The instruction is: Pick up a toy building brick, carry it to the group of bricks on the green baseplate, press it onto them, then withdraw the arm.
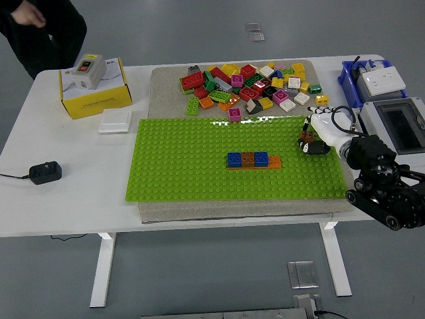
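— Where's the right hand (317, 135)?
— At three o'clock over the green baseplate (179, 169), fingers (312, 143) curled around a brown brick (307, 139).
— And the group of bricks (254, 160)?
— Centre of the baseplate, well apart.

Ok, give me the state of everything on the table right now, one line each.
Right hand: over the baseplate's right end, curled on a brown brick.
Row of bricks: seated mid green baseplate, blue, brown, blue, orange.
Loose brick pile: unsorted behind the baseplate.
Yellow box: closed, grey switch on top.
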